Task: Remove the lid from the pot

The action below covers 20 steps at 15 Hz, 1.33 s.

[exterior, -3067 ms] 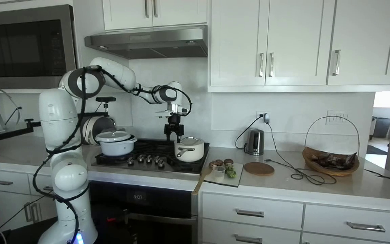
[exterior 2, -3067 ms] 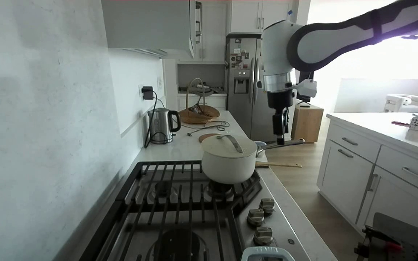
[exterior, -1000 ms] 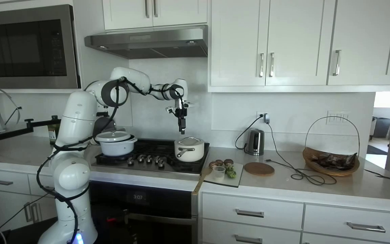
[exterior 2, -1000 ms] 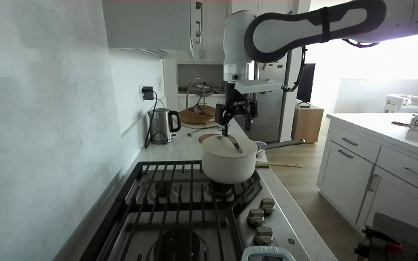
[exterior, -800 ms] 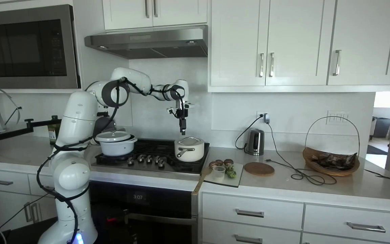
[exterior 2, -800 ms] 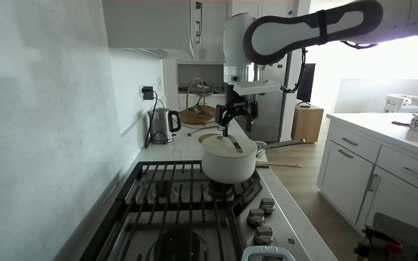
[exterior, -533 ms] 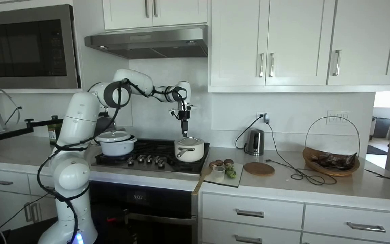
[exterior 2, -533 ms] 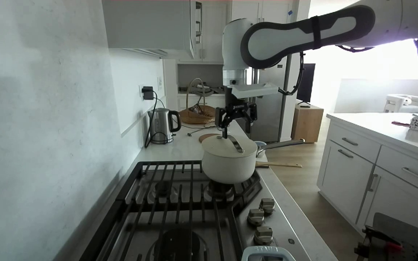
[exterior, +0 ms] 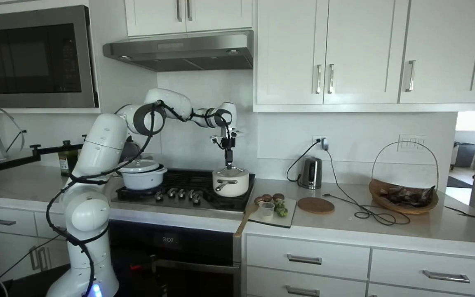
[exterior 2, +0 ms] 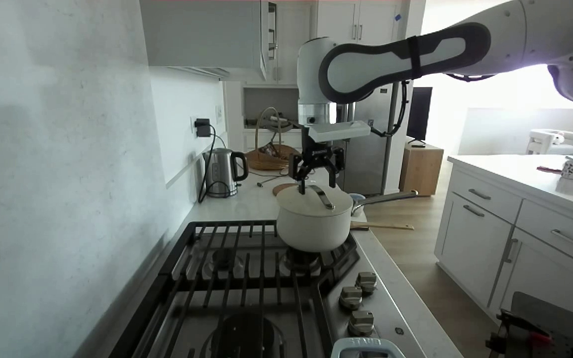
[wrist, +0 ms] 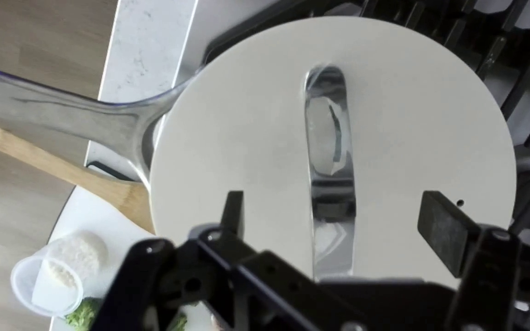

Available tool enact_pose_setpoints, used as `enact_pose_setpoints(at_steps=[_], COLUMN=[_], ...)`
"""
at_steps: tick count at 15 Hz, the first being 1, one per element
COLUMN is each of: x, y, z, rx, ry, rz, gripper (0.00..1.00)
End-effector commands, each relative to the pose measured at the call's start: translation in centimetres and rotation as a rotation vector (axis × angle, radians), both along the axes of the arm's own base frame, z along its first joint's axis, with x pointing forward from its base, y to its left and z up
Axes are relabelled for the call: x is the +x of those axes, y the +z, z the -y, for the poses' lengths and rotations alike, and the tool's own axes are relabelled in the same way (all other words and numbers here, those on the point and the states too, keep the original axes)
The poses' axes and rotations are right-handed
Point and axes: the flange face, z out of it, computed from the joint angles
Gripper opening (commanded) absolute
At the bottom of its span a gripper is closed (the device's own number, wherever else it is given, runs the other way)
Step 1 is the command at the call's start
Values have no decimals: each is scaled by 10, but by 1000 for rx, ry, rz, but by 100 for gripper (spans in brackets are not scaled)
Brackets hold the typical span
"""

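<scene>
The pot (exterior: 237,186) is a small cream-white saucepan with a long metal handle, on the stove's right burner; it also shows in an exterior view (exterior 2: 313,232). The pale lid (wrist: 246,133) sits flat on it and hides its inside. The lid has an arched shiny metal handle (wrist: 331,184), also seen in an exterior view (exterior 2: 322,197). My gripper (wrist: 334,209) is open and empty, pointing down just over the lid. In the wrist view its fingers stand on either side of the lid handle, apart from it. Both exterior views show the gripper low over the lid (exterior: 229,164) (exterior 2: 317,188).
A larger white lidded pot (exterior: 142,180) stands on the stove's left. A wooden utensil (exterior: 244,220) and a cutting board (exterior: 276,218) with food and a plastic cup lie right of the stove. A kettle (exterior: 311,173) stands near the wall. A range hood (exterior: 184,51) hangs above.
My gripper has turned and moved from beside the pot's long handle to over the lid. Over the last second it has come lower, around the lid handle. Pot and lid have not moved.
</scene>
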Motion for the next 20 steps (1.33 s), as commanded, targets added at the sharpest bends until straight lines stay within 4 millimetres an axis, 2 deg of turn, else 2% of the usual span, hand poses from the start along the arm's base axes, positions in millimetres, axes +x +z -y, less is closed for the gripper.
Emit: enact_pose_setpoints(at_steps=[1,10,12,16,20], x=[13,22,22,21,18], y=[2,6,6,6,22], z=[-4,0,1,0,-6], rx=[21,18,19,22,35], ry=[-15,-29,-32,-35,-33], rz=[10,24,22,18,28], gripper=[69,2,6,6,6])
